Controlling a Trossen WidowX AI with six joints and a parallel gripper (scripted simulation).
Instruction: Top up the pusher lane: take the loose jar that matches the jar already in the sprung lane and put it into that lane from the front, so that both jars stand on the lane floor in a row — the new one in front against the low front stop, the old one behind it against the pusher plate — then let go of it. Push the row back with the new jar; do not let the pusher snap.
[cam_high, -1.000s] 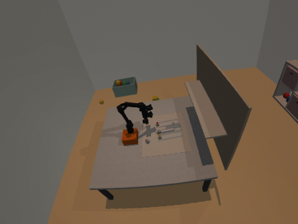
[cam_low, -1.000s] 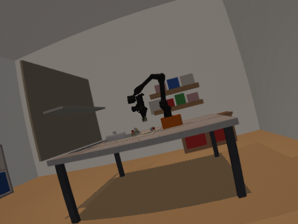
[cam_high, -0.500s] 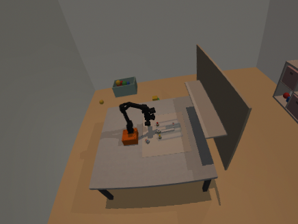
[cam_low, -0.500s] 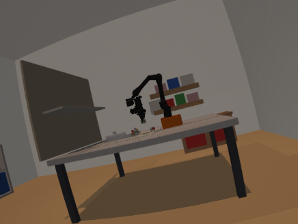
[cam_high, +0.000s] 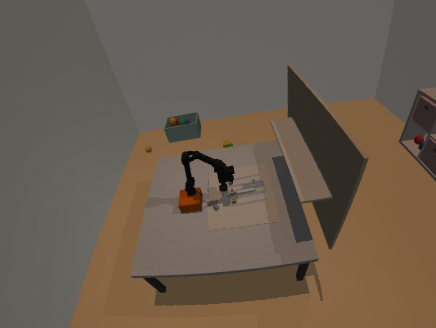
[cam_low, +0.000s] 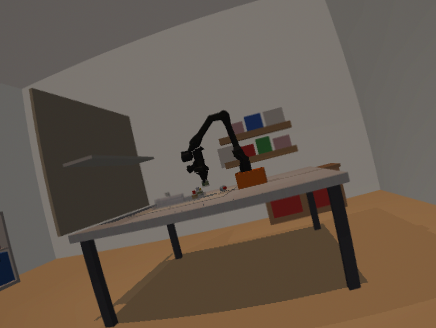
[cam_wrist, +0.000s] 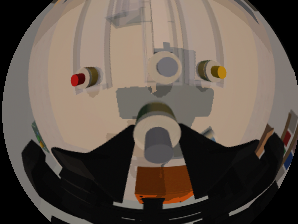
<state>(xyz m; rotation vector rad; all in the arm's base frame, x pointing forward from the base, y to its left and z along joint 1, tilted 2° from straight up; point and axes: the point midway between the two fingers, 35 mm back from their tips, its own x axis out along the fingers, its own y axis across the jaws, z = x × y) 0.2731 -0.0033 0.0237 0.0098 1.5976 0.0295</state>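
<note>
My gripper (cam_high: 224, 189) (cam_low: 205, 181) (cam_wrist: 156, 128) is shut on a pale jar with a grey knob lid (cam_wrist: 159, 149) and a dark olive band. In the exterior view it hangs a little above the table. In the wrist view a similar grey-lidded jar (cam_wrist: 167, 66) stands at the front end of the middle lane (cam_wrist: 163, 25), ahead of the held jar. A red-lidded jar (cam_wrist: 86, 77) is at the left lane's front, and a yellow-lidded jar (cam_wrist: 212, 70) (cam_high: 234, 199) at the right lane's. The pusher plate and the low front stop cannot be made out.
A small loose item (cam_high: 215, 206) (cam_low: 223, 188) with red and blue lies near the orange arm base (cam_high: 190, 201) (cam_low: 251, 177). The lanes sit on a pale mat (cam_high: 240, 220). Beyond them are a dark strip (cam_high: 290, 200), a raised shelf (cam_high: 302, 160) and a tall panel (cam_high: 327, 150).
</note>
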